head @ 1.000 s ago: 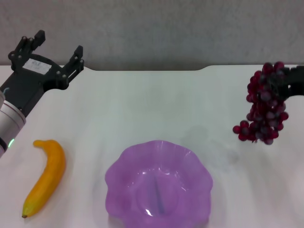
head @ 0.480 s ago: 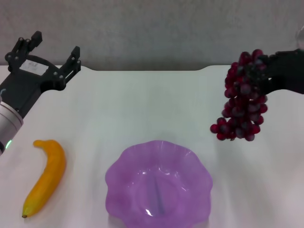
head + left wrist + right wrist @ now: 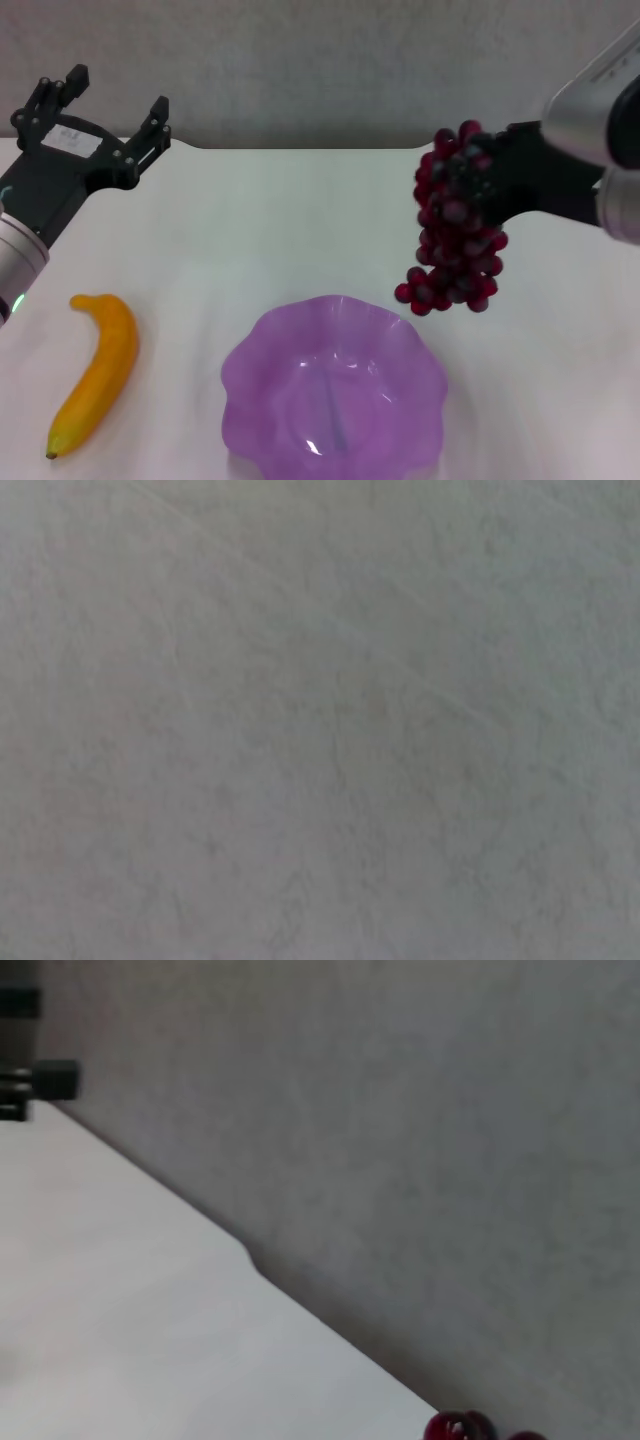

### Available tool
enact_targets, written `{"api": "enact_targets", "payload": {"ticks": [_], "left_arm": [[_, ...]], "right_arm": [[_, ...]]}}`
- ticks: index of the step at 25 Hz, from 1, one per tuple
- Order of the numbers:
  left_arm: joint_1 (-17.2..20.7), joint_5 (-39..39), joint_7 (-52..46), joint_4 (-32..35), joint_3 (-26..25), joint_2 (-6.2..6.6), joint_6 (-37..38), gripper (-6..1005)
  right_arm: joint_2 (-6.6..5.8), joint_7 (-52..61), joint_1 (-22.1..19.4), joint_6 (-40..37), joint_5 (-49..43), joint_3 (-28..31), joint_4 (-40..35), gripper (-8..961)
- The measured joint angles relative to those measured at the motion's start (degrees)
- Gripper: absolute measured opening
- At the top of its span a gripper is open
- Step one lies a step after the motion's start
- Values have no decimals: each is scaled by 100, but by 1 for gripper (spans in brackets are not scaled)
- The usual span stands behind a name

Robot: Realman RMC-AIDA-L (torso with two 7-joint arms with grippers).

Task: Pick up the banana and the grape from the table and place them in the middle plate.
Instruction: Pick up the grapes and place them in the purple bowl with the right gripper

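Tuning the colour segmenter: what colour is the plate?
Translucent purple with a wavy scalloped rim; the middle plate shows best in the head view.

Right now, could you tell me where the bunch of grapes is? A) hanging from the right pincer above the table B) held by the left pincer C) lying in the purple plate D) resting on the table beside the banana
A: the grapes dangle from the right pincer, clear of the table and not yet over the plate.

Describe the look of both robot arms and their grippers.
The left gripper is black, with two angular open-frame fingers, a white label on its body, and a silver-white wrist segment bearing a small green light. The right gripper is black too, on a silver-grey cylindrical arm link. No loose cables show.
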Motion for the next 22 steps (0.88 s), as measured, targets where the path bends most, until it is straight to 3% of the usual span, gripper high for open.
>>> {"api": "enact_targets", "payload": {"ticks": [13,22], "left_arm": [[0,0,0,24,8,0,84,841],[0,0,0,61,7,-32,211,841]], "right_arm": [[-2,-168,358,36,14,-732,154,281],[10,-126,752,56,64,-1078,774,280]]}}
